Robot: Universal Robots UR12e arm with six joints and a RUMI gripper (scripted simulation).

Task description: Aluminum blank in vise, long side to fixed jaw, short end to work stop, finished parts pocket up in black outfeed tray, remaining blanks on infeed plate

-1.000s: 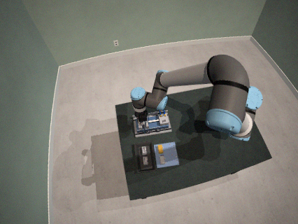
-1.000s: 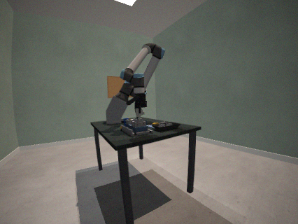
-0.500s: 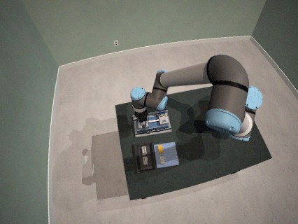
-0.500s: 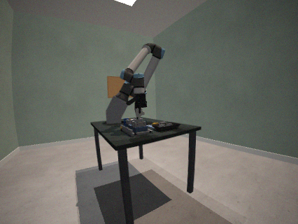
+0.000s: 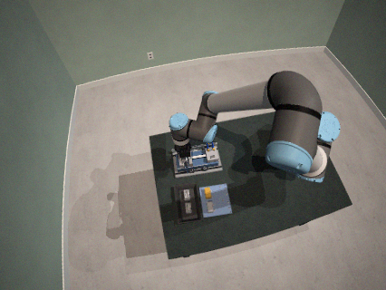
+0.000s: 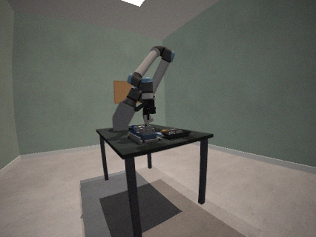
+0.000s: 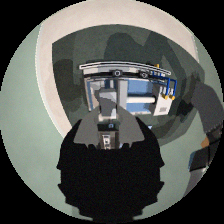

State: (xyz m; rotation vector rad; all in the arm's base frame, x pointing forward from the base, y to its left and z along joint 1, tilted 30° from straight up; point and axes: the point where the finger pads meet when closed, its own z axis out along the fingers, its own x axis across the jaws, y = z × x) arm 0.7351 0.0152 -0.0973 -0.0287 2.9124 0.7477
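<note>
The arm reached across the dark bench (image 5: 317, 199) toward the vise (image 5: 197, 169), which stood at the far-left part of the bench, with the black outfeed tray (image 5: 178, 204) and the blue infeed plate (image 5: 222, 204) side by side just nearer the camera in the top view. The tray carried two blocks; the plate carried a yellow brass blank (image 5: 207, 193) and a gray blank (image 5: 209, 207). The hand (image 7: 107, 119) hung directly over the left end of the vise, its fingers clamped on a gray block (image 7: 106, 101), judged to be the aluminum blank meant for the vise. In the wrist view the block lay straight ahead of the fingers, over the opening between the jaws, at the end away from the hosed block (image 7: 166, 95). Its long axis could not be told. The placement probably depended on lowering it onto the low bars, then seating it against the hoseless jaw and the stop.
</note>
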